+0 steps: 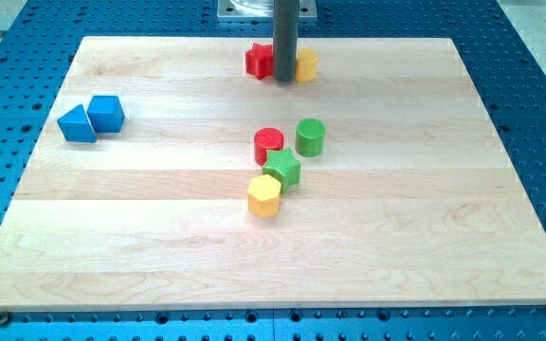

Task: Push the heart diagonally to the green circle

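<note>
The yellow heart (306, 64) lies near the view's top middle, partly hidden behind the dark rod. My tip (284, 81) rests on the board between the heart on its right and a red star (258, 61) on its left, close to or touching both. The green circle (311, 136) stands near the board's middle, below the heart and slightly to its right.
A red circle (269, 145), a green star (282, 169) and a yellow hexagon (264, 195) form a tight cluster just left of and below the green circle. A blue triangle (77, 124) and a blue cube (106, 112) sit together at the view's left.
</note>
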`<state>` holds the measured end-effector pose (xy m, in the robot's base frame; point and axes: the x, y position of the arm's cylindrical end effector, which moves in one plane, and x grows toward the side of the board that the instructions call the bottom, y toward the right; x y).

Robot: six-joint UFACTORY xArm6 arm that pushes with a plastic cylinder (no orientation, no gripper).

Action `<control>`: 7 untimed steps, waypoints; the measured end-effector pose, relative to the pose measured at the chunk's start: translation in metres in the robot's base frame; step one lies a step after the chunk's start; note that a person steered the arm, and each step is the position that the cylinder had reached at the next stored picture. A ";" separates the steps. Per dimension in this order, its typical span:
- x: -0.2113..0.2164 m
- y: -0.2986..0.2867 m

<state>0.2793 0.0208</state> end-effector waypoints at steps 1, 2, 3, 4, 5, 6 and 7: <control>-0.002 0.000; -0.004 -0.013; -0.022 0.005; -0.022 0.060; -0.022 0.104; -0.018 0.131; -0.008 0.172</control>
<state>0.2714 0.1932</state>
